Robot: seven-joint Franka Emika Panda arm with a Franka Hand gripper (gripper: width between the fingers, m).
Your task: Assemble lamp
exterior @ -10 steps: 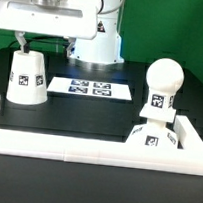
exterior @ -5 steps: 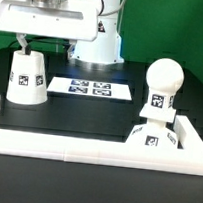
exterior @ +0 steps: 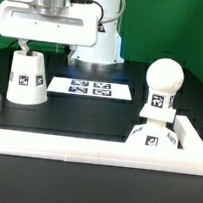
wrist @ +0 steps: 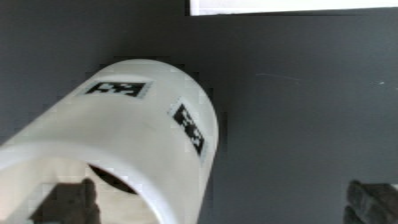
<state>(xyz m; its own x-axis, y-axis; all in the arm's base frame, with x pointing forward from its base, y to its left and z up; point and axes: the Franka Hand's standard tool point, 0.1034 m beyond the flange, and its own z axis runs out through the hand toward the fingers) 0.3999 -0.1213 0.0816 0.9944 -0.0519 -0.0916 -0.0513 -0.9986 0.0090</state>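
exterior: bulb (exterior: 161, 90) on base (exterior: 152, 138) | wrist: shade (wrist: 134, 140) only

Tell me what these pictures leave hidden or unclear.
- Gripper opening: exterior view, fingertips too small at the shade top; wrist view blurred.
- Base: exterior view, lower part behind the white rail.
- Marker board: wrist view, cut by the edge.
- Bulb: absent from wrist view.

Black table (exterior: 88, 113) carries shade (exterior: 28, 77), marker board (exterior: 91, 88) (flat), bulb-topped base (exterior: 153, 138).
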